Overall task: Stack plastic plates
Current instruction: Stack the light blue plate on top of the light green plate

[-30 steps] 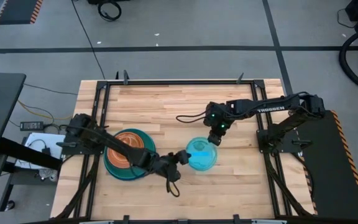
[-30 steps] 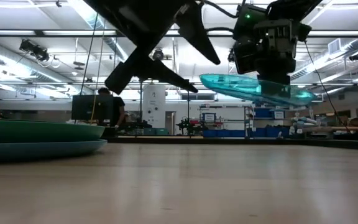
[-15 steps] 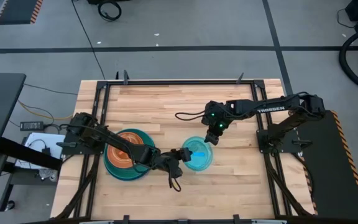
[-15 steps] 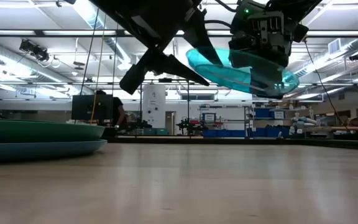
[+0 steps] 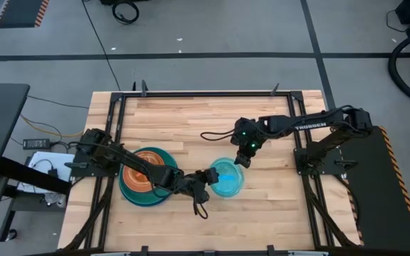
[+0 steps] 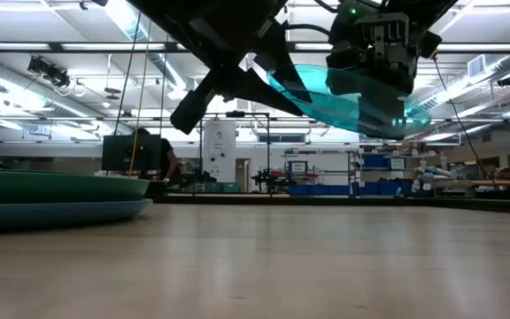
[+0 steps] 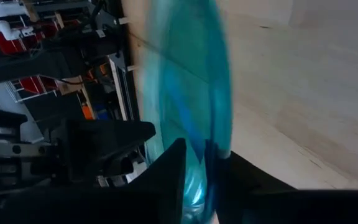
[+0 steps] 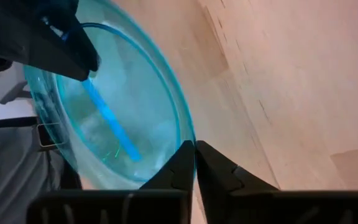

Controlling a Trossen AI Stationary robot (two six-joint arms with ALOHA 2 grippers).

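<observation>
A translucent cyan plate hangs in the air between both grippers, tilted, its left side higher. My left gripper is shut on the plate's left rim, and my right gripper is shut on its far right rim. At the table's left, a stack of plates rests flat on the wood. It has large teal and blue plates at the bottom and an orange-brown one on top. My left gripper pinches the cyan plate's left rim between its two fingers, one above the plate and one below. The fingers come slanting down from the table's left. The plate is clear of the table. My right gripper pinches the plate's far right rim between its two fingertips, only at the edge. The fingers slant down from the far right. The plate hangs tilted below them, lifted clear of the wood.
Bare wood lies under and around the held plate. A black metal frame runs along the table's edges. A loose black cable hangs by my right arm.
My left gripper has moved a little right onto the cyan plate's left rim and shut on it from wide open. The plate, slightly tilted a second ago, has tipped further with its left side raised. My right gripper has kept its place.
</observation>
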